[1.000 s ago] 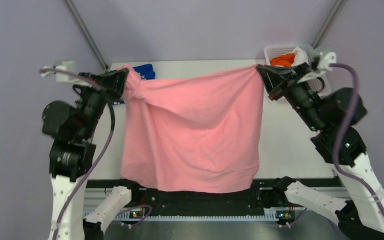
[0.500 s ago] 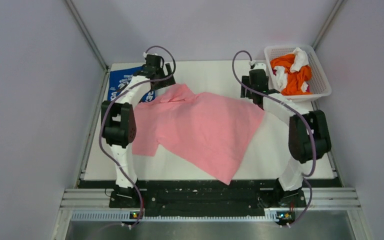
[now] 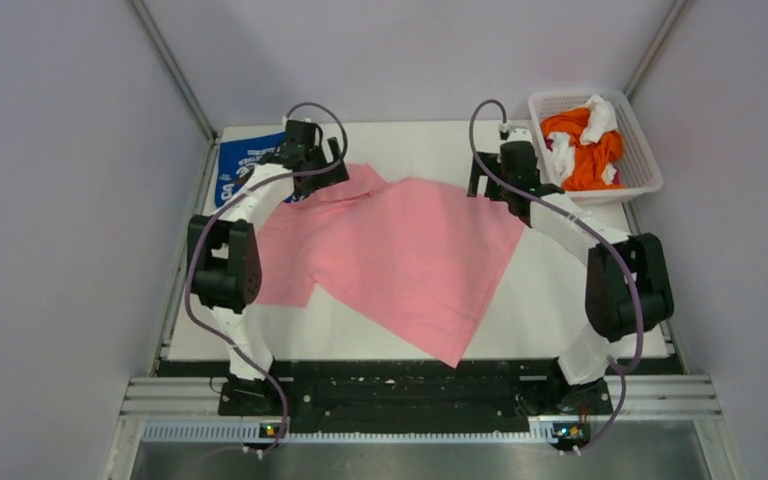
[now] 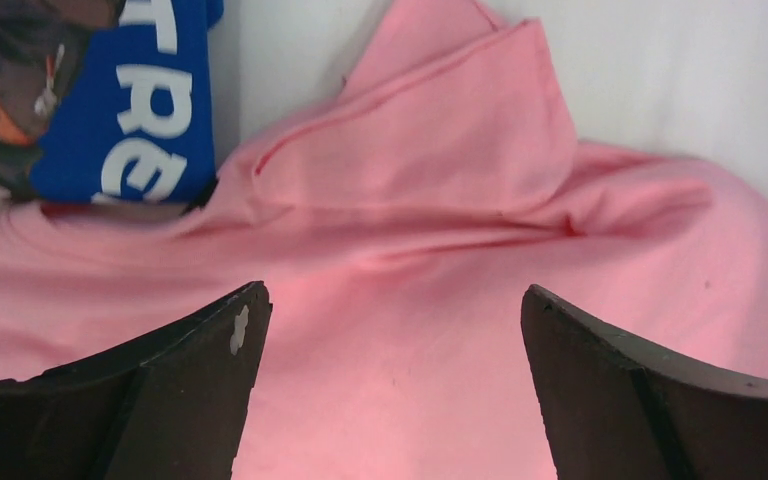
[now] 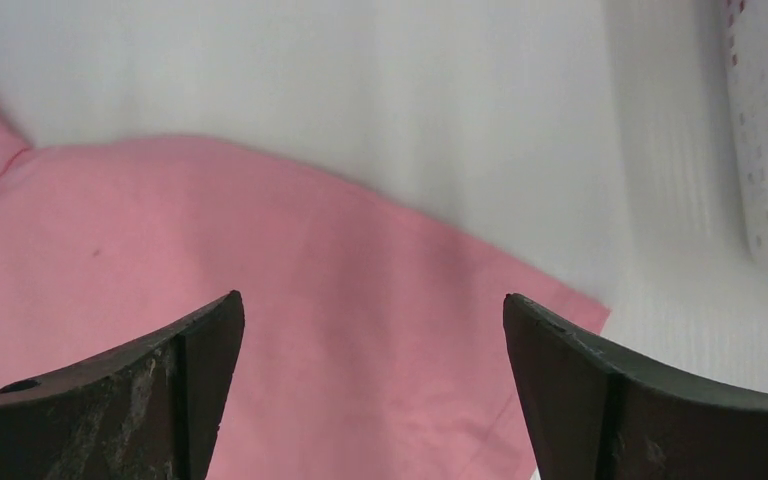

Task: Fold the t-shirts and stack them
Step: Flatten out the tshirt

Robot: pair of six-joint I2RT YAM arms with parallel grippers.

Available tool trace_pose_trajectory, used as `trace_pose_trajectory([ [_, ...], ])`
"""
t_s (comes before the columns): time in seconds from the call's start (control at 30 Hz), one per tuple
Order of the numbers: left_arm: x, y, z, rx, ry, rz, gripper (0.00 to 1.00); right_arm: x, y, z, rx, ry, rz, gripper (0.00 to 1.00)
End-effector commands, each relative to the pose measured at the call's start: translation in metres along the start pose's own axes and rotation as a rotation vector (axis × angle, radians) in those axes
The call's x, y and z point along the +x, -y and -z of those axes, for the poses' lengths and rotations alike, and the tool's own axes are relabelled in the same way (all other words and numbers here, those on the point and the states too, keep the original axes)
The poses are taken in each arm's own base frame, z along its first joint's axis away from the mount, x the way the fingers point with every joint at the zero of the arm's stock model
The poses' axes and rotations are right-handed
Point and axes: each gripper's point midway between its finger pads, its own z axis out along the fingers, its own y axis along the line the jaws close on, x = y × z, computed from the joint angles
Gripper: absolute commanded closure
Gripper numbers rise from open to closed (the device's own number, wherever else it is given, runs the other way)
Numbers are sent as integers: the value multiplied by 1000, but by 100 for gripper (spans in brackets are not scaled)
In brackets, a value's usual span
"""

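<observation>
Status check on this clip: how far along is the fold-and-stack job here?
Done: the blue t-shirt looks folded in the far left corner of the table. In hand: the pink t-shirt lies spread flat but skewed; left gripper and right gripper are both open over its far edge, holding nothing. Left: every fold on the pink one, then stacking. The basket holds orange and white cloth.

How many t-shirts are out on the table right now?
2: the pink shirt spread mid-table, the blue shirt at the far-left corner. Clothes in the basket may include more.
</observation>
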Motion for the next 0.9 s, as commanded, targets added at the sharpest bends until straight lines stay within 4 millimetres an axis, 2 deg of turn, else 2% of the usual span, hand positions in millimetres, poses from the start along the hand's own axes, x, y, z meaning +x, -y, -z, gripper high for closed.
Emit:
trace_pose_trajectory([
  [0.0,1,14,50,111,66,41,1,10,-46,56,-168,5,-69,1],
  [0.1,35,13,59,168,6,69,1,54,-68,75,-215,-86,-96,1],
  [0.2,68,9,56,200,-57,93,1,94,-88,85,-258,-186,-94,1],
  [0.3,94,5,45,209,-137,114,1,121,-84,83,-222,-254,-92,1],
  [0.4,109,5,34,217,-178,127,1,139,-75,72,-160,-297,-90,1],
  [0.57,129,9,15,228,-256,155,1,154,-63,43,-88,-360,-89,1],
  [0.67,141,13,11,225,-294,154,1,155,-55,25,-54,-380,-103,1],
  [0.77,149,20,8,229,-309,154,1,146,-42,4,-24,-378,-134,1],
  [0.87,156,34,2,248,-337,156,1,128,-28,-19,5,-355,-156,1],
])
